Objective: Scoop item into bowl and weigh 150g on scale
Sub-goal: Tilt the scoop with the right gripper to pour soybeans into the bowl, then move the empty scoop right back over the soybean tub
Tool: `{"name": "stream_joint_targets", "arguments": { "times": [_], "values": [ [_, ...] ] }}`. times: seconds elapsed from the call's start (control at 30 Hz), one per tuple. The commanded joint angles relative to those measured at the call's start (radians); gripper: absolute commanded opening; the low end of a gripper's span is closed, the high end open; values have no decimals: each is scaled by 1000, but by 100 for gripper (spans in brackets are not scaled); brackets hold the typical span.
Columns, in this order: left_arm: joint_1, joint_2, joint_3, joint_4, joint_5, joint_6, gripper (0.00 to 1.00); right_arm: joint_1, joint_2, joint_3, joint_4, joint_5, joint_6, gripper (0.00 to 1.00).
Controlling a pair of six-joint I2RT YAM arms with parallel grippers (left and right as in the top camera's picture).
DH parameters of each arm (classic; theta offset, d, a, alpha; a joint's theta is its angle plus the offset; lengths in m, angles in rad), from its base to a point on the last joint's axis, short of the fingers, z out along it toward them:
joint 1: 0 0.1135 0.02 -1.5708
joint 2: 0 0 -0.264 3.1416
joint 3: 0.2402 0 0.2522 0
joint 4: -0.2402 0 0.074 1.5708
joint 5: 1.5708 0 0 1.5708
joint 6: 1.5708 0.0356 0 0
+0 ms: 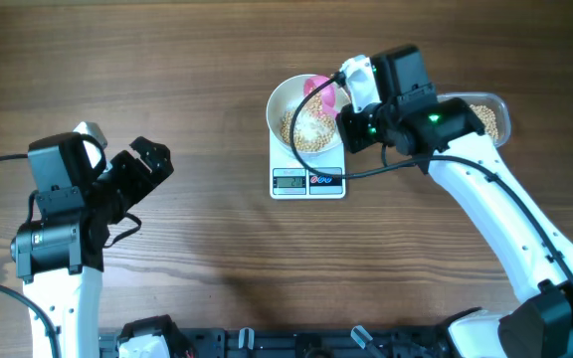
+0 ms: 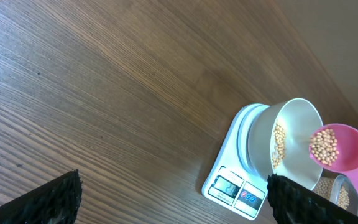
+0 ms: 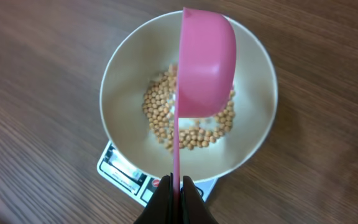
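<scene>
My right fingers (image 3: pixel 186 198) are clamped together on the end of the thin handle of the scoop (image 3: pixel 207 68). My left fingers (image 1: pixel 153 157) stand wide apart over bare bench (image 1: pixel 167 60), well away from the work. The beans (image 3: pixel 157 112) lie in three places: a thin layer in the bottom of the bowl (image 3: pixel 117 81), a small heap in the scoop above that bowl, and the rest in the tub (image 1: pixel 485 117) behind my right arm. They look hard, round and light, so I expect them to roll and bounce. I would move them only with the scoop and tip it slowly, low over the bowl. The scoop seems a stiff, light plastic, and its narrow handle could twist in my grip. The bowl sits loose on the scale (image 1: pixel 308 182), so I judge that a knock would upset the reading, which I cannot read. I count one bowl, one scale, one scoop and one tub. The beans are too many to count.
</scene>
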Motion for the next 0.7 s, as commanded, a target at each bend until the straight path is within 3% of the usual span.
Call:
{"name": "stream_joint_targets", "arguments": {
  "times": [0.0, 0.67],
  "values": [
    [6, 2, -1, -1, -11, 5, 100, 22, -22, -1, 3, 55, -24, 4],
    [6, 2, -1, -1, -11, 5, 100, 234, -22, 0, 3, 544, -231, 4]
  ]
}}
